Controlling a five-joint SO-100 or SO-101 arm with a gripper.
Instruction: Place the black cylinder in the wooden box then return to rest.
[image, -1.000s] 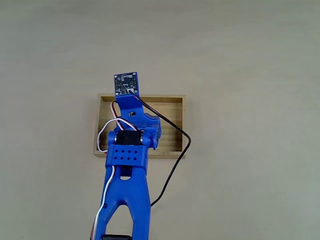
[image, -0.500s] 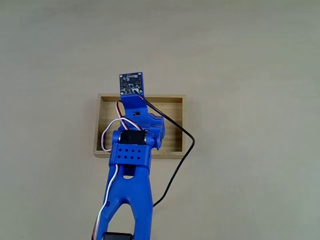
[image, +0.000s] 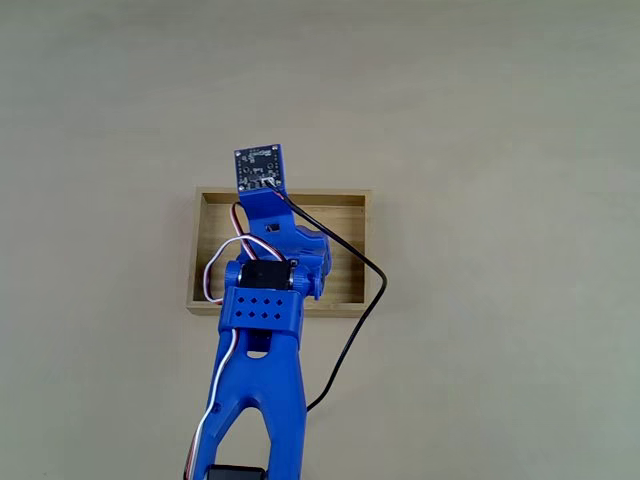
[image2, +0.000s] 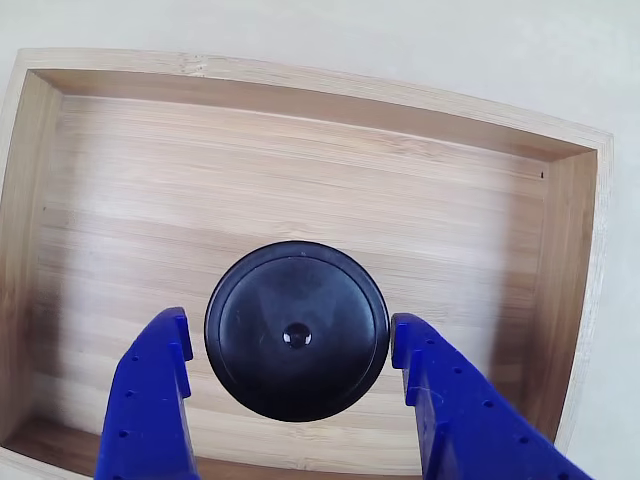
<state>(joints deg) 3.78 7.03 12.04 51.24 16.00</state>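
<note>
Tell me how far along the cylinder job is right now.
Mostly done: the black cylinder sits upright inside the wooden box. In hand: the gripper is open, its fingers on both sides of the cylinder. Left: the arm above the box must return to rest.

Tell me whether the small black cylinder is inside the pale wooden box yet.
Inside. The black cylinder sits upright on the wooden box floor, between the open gripper fingers.
</note>
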